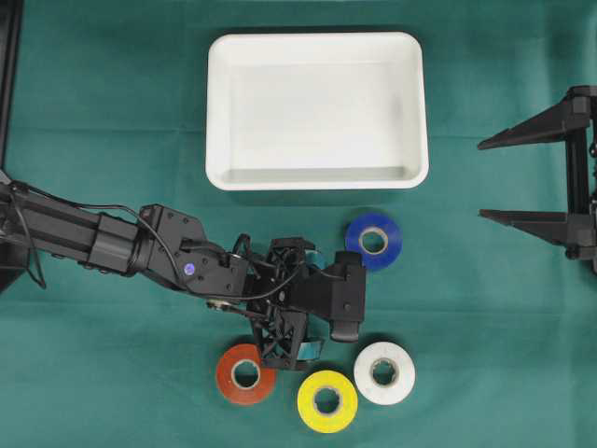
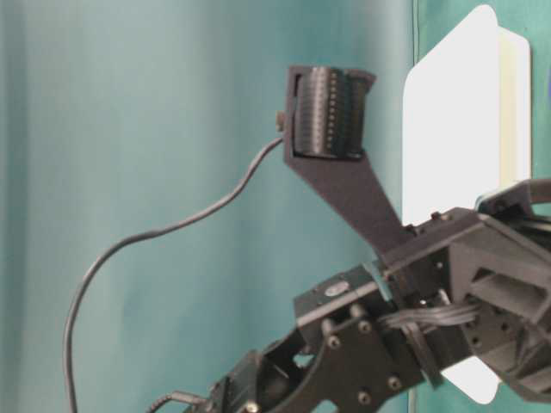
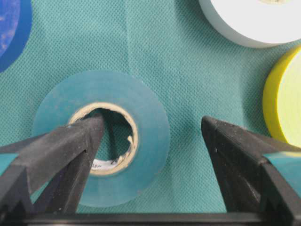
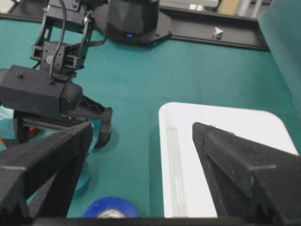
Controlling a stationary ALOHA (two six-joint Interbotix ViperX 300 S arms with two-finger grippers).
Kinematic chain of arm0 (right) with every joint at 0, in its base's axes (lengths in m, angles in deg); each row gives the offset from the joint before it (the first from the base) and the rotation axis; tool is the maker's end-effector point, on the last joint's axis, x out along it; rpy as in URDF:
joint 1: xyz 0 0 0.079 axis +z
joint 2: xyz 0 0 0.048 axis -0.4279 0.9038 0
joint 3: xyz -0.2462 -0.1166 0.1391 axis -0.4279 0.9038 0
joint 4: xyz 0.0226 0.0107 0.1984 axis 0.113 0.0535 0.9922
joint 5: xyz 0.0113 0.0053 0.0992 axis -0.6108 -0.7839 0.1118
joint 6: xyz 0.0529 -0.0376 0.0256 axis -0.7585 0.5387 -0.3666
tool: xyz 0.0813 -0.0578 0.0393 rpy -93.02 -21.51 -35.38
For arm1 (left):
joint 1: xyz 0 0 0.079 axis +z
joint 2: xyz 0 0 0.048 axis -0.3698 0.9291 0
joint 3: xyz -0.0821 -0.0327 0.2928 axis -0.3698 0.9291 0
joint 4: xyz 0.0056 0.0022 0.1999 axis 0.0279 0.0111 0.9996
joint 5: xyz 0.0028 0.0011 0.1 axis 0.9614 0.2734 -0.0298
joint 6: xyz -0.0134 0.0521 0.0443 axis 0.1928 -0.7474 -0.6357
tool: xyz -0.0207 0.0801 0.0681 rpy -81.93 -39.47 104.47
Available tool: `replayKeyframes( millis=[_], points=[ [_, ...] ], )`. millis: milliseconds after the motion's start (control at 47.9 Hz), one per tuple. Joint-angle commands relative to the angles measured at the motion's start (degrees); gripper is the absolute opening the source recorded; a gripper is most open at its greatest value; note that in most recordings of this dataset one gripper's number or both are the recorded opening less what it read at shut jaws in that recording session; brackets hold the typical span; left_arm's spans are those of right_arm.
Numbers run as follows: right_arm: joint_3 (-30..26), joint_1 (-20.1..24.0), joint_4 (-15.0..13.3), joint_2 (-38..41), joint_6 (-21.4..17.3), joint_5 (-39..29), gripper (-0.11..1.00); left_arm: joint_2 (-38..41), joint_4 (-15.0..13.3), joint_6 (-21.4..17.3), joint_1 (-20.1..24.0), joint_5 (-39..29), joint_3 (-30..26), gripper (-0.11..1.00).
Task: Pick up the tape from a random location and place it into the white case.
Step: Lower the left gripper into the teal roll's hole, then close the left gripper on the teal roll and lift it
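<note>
On the left of the overhead view, the left arm [image 1: 103, 238] reaches from the left edge across the green worktop [image 1: 112, 112] toward the middle, low and stretched out, with its wrist bent down. The left hand [image 1: 312, 308] hangs over the group of tape rolls, and its two fingers [image 3: 61, 150] stand spread wide. In the left wrist view, one finger points into the cardboard core of a teal tape roll [image 3: 141, 117] that lies flat on the cloth, and the other finger stands outside the roll on the bare cloth; I cannot tell if the finger touches the core. Around this hand lie an orange tape roll [image 1: 245, 374], a yellow tape roll [image 1: 327, 401], a white tape roll [image 1: 384, 372] and a blue tape roll [image 1: 373, 241], all flat on the worktop and apart from each other. The white case [image 1: 317, 177] sits behind the rolls, near the far middle of the worktop, and no tape is inside it. At the right edge, the right hand [image 1: 522, 177] is held well apart from the rolls, its fingers also spread wide, gripping nothing and pointing toward the case.
</note>
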State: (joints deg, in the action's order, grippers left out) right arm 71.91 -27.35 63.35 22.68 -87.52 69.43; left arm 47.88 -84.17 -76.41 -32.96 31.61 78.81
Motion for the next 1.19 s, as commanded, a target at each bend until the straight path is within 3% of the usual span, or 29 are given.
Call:
replayKeyframes(
  millis=[0, 167, 251, 313, 480, 522, 1170],
  points=[
    [-1.4, -0.2, 0.1, 0.3, 0.0, 0.3, 0.91, -0.6, 0.0, 0.2, 0.2, 0.2, -0.3, 0.99],
    [-1.4, -0.2, 0.2, 0.3, 0.0, 0.3, 0.91, -0.6, 0.1, 0.2, 0.2, -0.1, -0.2, 0.98],
    [-1.4, -0.2, 0.2, 0.3, 0.0, 0.3, 0.91, -0.7, 0.1, 0.2, 0.2, -0.5, 0.2, 0.91],
    [-1.4, -0.2, 0.2, 0.3, 0.0, 0.4, 0.91, -0.8, 0.1, 0.2, 0.1, -0.8, 0.3, 0.78],
    [-1.4, -0.2, 0.1, 0.3, 0.0, 0.4, 0.91, -0.9, 0.1, 0.1, 0.2, -1.9, 0.3, 0.3],
    [-1.4, -0.2, 0.1, 0.4, 0.1, 0.4, 0.91, -0.9, 0.2, 0.1, 0.1, -1.8, 0.2, 0.22],
    [-1.4, -0.2, 0.2, 0.4, 0.0, 0.4, 0.91, -4.4, 0.2, -0.1, 0.1, -2.9, -0.5, 0.22]
  ],
)
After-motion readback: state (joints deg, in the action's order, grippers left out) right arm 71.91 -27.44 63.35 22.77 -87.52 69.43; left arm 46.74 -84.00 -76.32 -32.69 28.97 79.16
